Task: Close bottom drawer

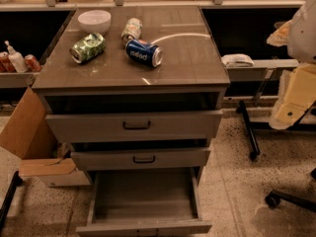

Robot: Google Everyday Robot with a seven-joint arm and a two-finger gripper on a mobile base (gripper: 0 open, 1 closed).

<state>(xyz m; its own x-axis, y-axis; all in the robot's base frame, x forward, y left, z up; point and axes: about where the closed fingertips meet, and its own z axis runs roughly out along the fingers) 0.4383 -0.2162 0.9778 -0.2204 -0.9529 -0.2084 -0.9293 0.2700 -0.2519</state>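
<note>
The bottom drawer (144,196) of the grey-brown cabinet is pulled far out toward me, and its deep box is empty. Its low front panel (143,227) lies at the lower edge of the view, with the handle barely showing. The middle drawer (140,158) and the top drawer (133,126) stand slightly out, each with a black bar handle. My gripper (296,95) is a cream and white shape at the right edge. It hangs off to the right of the cabinet higher than its top, well apart from the bottom drawer.
On the cabinet top (187,58) lie a green can (88,47), a blue can (143,52), another can (132,29) and a white bowl (94,20). A cardboard box (29,132) stands at the left. A black frame leg (249,132) and a chair caster (274,199) are at the right.
</note>
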